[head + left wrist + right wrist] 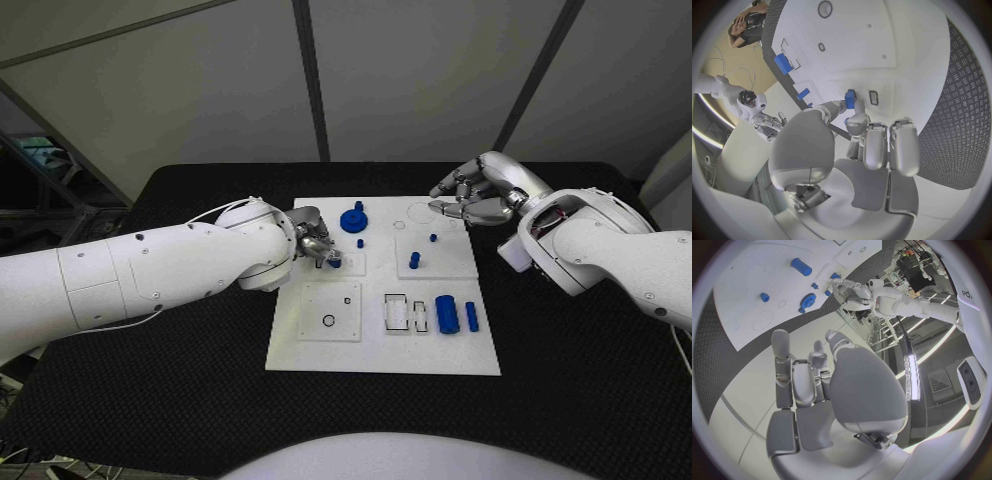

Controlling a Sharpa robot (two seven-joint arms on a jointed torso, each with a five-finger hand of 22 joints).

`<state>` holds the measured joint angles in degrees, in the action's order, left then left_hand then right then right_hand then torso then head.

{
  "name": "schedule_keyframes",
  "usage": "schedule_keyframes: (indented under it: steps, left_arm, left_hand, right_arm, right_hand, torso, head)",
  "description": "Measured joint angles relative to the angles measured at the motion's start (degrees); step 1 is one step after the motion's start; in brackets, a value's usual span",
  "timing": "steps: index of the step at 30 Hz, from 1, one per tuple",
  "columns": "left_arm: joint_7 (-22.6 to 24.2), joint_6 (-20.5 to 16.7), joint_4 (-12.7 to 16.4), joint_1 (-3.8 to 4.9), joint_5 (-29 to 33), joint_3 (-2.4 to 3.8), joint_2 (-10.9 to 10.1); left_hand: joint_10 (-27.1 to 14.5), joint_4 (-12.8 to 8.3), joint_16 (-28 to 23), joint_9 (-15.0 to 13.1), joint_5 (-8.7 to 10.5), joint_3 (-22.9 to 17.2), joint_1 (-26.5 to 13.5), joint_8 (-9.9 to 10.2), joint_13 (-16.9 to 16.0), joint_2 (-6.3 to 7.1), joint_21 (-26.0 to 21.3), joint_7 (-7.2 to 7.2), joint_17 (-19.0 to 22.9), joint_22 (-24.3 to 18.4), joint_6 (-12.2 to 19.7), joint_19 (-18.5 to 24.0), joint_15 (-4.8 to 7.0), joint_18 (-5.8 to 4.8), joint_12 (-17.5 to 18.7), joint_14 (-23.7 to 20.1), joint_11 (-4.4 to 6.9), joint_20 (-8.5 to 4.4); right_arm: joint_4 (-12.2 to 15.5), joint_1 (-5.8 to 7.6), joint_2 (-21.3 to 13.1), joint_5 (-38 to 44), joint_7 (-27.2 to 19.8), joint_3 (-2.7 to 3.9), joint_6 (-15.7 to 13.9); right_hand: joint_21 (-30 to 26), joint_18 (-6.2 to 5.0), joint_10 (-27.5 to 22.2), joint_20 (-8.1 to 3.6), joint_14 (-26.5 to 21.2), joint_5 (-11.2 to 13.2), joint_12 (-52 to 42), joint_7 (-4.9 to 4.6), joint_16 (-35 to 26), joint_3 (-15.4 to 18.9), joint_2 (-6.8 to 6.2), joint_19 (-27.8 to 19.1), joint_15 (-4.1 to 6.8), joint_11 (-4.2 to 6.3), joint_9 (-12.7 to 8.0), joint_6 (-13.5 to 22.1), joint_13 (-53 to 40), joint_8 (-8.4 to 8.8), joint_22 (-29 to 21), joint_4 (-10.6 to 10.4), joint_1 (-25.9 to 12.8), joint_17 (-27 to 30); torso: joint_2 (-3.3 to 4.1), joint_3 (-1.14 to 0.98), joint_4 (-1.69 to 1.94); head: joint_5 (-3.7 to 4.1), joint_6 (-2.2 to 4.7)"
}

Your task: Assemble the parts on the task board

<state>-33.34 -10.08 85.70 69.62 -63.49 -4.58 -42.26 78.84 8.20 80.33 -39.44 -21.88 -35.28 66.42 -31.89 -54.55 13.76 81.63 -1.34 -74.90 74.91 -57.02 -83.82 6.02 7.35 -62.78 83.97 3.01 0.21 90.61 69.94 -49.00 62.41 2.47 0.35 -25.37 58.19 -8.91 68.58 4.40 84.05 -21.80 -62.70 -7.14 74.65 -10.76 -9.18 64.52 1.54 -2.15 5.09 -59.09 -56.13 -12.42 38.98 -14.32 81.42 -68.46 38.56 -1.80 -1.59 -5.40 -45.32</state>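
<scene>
The white task board lies mid-table. My left hand is over its left middle and pinches a small blue block between thumb and finger. In the left wrist view that block sits just beside a small rectangular slot, apparently touching the board. My right hand hovers over the board's far right corner, holding nothing, its fingers loosely apart. A blue gear with a knob and short pegs stand on the far half. A blue cylinder and a blue bar lie near the right.
Two empty rectangular slots sit left of the cylinder. A square inset plate with a small ring hole lies at the board's near left. Black table surrounds the board, with open room on the near and right sides.
</scene>
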Motion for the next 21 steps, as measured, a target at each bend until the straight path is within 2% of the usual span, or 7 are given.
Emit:
schedule_keyframes:
  steps: [9, 12, 17, 21]
  left_arm:
    - [-0.40, 0.93, -0.24, 0.14, -0.53, 0.10, 0.34]
    - [-0.53, 1.45, -0.63, 0.20, -0.59, 0.13, 0.62]
    - [-0.76, 2.00, -1.26, 0.22, -0.68, 0.13, 1.13]
    - [-0.91, 2.42, -1.62, 0.28, -0.68, 0.15, 1.42]
  left_hand:
    - [0.28, -0.05, 0.00, -0.20, 0.01, -0.04, 0.00, -0.01, -0.37, 0.00, 0.15, 0.03, 0.00, 0.00, -0.04, -0.21, -0.09, 0.00, 0.00, 0.09, 0.10, -0.21]
    - [1.06, -0.07, 0.00, -0.47, 0.03, -0.03, -0.64, 0.00, -1.14, -0.28, 0.15, 0.43, 0.00, 0.00, -0.65, -0.21, 0.07, 0.00, -0.89, 0.00, 0.28, -0.21]
    - [1.58, -0.78, 0.00, -0.86, 0.03, 0.68, -1.53, -0.35, -2.42, 0.02, 0.15, 1.01, 0.00, 0.00, -1.23, -0.21, 0.54, 0.01, -1.96, -0.13, 0.78, -0.21]
    - [1.70, -1.57, 0.00, -1.01, 0.03, 1.47, -1.98, -0.35, -2.95, -0.42, 0.15, 1.34, 0.00, 0.00, -1.61, -0.21, 0.75, 0.02, -2.45, 0.06, 0.87, -0.63]
  right_arm:
    - [-0.04, 0.00, 0.04, 0.01, -0.02, 0.00, 0.00]
    - [-0.05, 0.00, 0.05, 0.01, -0.02, 0.00, 0.00]
    - [-0.04, 0.00, 0.04, 0.01, -0.02, 0.00, 0.00]
    - [-0.01, 0.00, 0.02, 0.01, -0.02, 0.00, 0.00]
  right_hand:
    - [-0.35, 0.00, -0.21, 0.00, 0.00, 0.00, 0.00, 0.00, -0.25, 0.00, 0.00, 0.00, 0.00, -0.21, -0.01, 0.00, 0.22, -0.23, -0.21, 0.00, 0.00, 0.14]
    - [-0.35, 0.00, -0.21, 0.00, 0.00, 0.00, 0.00, 0.00, -0.25, 0.00, 0.00, 0.00, 0.00, -0.21, -0.01, 0.00, 0.22, -0.22, -0.20, 0.00, 0.00, 0.14]
    - [-0.35, 0.00, -0.42, 0.00, 0.00, 0.00, 0.29, 0.00, -0.25, 0.00, 0.00, 0.00, 0.00, 0.01, -0.01, 0.00, 0.35, -0.22, -0.35, 0.00, 0.00, 0.33]
    - [-0.58, 0.00, -0.42, 0.13, 0.00, 0.00, 0.50, 0.00, -0.64, 0.00, 0.00, -0.29, 0.00, 0.01, -0.01, 0.00, 0.60, -0.22, -0.66, 0.00, 0.00, 0.68]
  torso:
    - [0.03, -0.01, -0.01]
    - [0.05, -0.03, -0.03]
    - [0.06, -0.04, -0.07]
    - [0.06, -0.05, -0.09]
  head:
    - [0.01, -0.12]
    - [0.03, -0.13]
    - [0.08, -0.19]
    - [0.16, -0.25]
